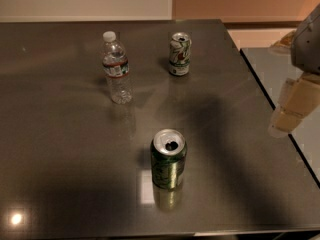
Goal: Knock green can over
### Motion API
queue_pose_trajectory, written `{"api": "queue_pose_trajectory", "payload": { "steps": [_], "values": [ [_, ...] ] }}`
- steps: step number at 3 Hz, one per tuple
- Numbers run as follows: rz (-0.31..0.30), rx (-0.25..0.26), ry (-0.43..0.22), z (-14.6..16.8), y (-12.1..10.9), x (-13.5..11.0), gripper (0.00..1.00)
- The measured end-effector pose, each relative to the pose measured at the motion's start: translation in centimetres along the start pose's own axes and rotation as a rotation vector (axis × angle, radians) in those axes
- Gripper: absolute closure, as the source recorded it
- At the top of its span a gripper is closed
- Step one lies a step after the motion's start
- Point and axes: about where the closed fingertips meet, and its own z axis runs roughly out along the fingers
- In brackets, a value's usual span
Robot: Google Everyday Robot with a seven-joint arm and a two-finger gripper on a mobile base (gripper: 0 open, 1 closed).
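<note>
The green can (169,158) stands upright near the front middle of the dark table (60,149). It is shiny dark green with a silver top and an open mouth. My gripper (291,111) is at the right edge of the view, beyond the table's right edge, well to the right of the can and apart from it. Its pale fingers (295,104) hang below a grey arm housing (307,39).
A clear plastic water bottle (116,69) with a white cap stands at the back left. A mostly white can (180,54) with green and red marks stands at the back middle. A second grey surface (270,69) lies to the right past a dark gap.
</note>
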Motion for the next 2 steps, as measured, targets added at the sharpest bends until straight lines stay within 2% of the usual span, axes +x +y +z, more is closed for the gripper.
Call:
{"api": "queue_pose_trajectory", "payload": {
  "steps": [2],
  "values": [
    [-0.040, -0.115, -0.172, 3.1, 2.7, -2.9, 0.00]
  ]
}}
